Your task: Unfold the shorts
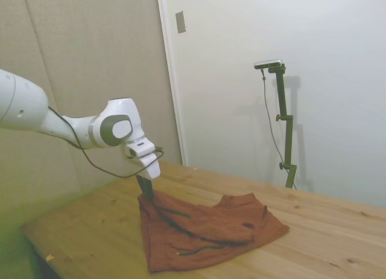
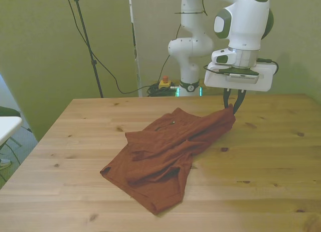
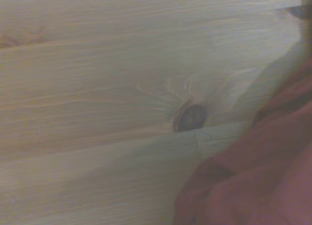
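The rust-brown shorts lie crumpled across the wooden table, with one corner lifted off the boards at the front view's right. My gripper is shut on that raised corner, a little above the tabletop. In the side view the gripper pinches the cloth's far left corner while the rest of the shorts sags down onto the table. A dark drawstring cord trails over the folded fabric. The wrist view shows blurred shorts hanging beside bare boards.
A dark knot marks the wood below the wrist camera. Bare wood runs on below the shorts' lowest fold. A red-and-yellow stop button sits behind the table's far edge.
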Controlling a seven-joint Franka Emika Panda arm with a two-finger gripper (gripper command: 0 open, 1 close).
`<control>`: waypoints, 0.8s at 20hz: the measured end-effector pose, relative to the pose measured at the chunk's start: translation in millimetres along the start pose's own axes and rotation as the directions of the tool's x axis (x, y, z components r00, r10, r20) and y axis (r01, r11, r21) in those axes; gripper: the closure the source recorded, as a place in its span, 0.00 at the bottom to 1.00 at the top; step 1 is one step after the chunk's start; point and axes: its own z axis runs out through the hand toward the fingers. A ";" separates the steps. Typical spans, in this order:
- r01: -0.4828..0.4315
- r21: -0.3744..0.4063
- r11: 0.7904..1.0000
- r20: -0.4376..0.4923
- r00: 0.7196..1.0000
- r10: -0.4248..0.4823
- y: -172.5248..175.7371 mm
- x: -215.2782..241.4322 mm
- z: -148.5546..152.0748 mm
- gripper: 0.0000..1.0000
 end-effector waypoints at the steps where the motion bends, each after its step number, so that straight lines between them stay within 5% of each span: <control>1: 0.000 0.002 1.000 -0.001 1.000 0.000 -0.2 0.2 -1.0 0.00; 11: -0.021 0.079 0.997 0.002 1.000 0.021 -24.5 0.5 -32.3 0.00; 16: -0.200 0.096 0.975 -0.006 0.979 0.202 -6.2 40.4 -40.5 0.00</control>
